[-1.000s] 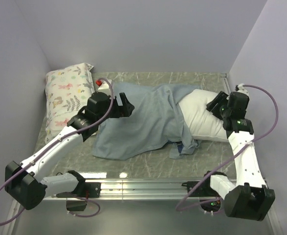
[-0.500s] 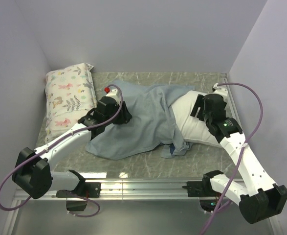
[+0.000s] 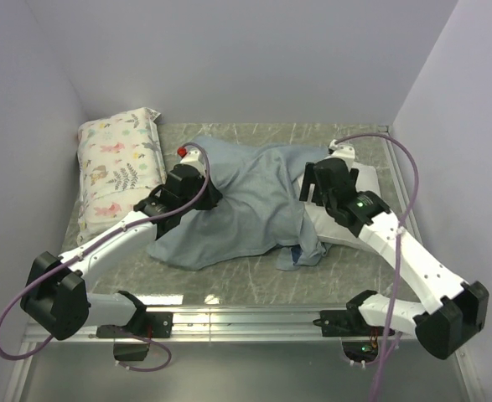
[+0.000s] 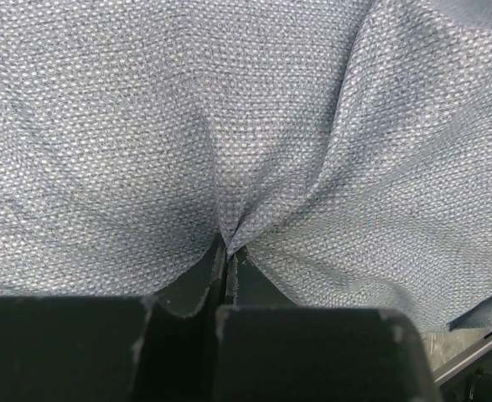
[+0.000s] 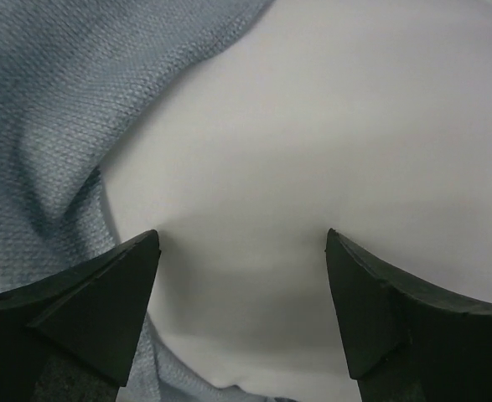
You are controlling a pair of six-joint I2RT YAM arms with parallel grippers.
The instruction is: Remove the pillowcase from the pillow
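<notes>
The grey-blue pillowcase (image 3: 246,201) lies rumpled across the middle of the table, still covering the left end of the white pillow (image 3: 323,228). My left gripper (image 3: 214,198) holds the cloth's left part. The left wrist view shows it (image 4: 229,244) shut on a pinched fold of the pillowcase (image 4: 229,100). My right gripper (image 3: 309,189) hovers over the pillow's bare part beside the cloth edge. In the right wrist view it (image 5: 241,239) stands open, fingers spread just above the pillow (image 5: 313,126), with the pillowcase (image 5: 61,100) at the left.
A floral-print pillow (image 3: 116,163) lies along the left wall. A small red cap (image 3: 183,152) sits on the left wrist. Walls close in the back and both sides; a metal rail (image 3: 246,318) runs along the near table edge.
My left gripper has closed on a fold of the pillowcase. My right arm has swung left across the pillow toward the cloth edge, with its jaws spreading wider.
</notes>
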